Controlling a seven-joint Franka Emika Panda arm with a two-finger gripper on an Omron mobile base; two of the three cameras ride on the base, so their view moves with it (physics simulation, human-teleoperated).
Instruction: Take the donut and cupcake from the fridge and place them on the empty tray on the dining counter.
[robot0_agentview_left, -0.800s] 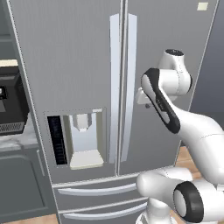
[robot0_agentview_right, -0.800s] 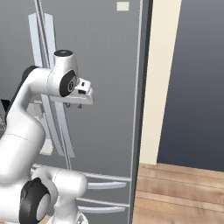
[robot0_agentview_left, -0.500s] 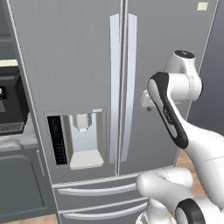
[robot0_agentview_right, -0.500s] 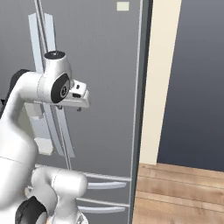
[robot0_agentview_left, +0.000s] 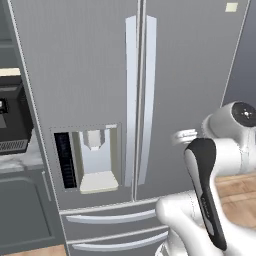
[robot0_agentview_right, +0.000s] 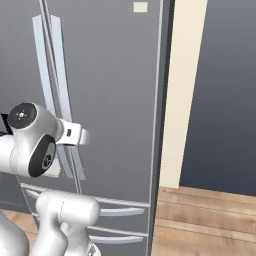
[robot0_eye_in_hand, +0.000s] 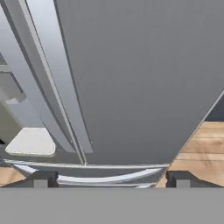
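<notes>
The fridge (robot0_agentview_left: 100, 100) stands shut, both doors closed, its two long vertical handles (robot0_agentview_left: 139, 100) side by side at the centre seam. The water dispenser panel (robot0_agentview_left: 92, 159) sits in the fridge's left door, and two drawers (robot0_agentview_left: 110, 217) lie below the doors. The gripper (robot0_eye_in_hand: 109, 178) faces the fridge's right door, near the handles, its fingers (robot0_eye_in_hand: 41, 178) spread wide and holding nothing. A wood floor (robot0_agentview_right: 210, 220) runs to the fridge's right.
</notes>
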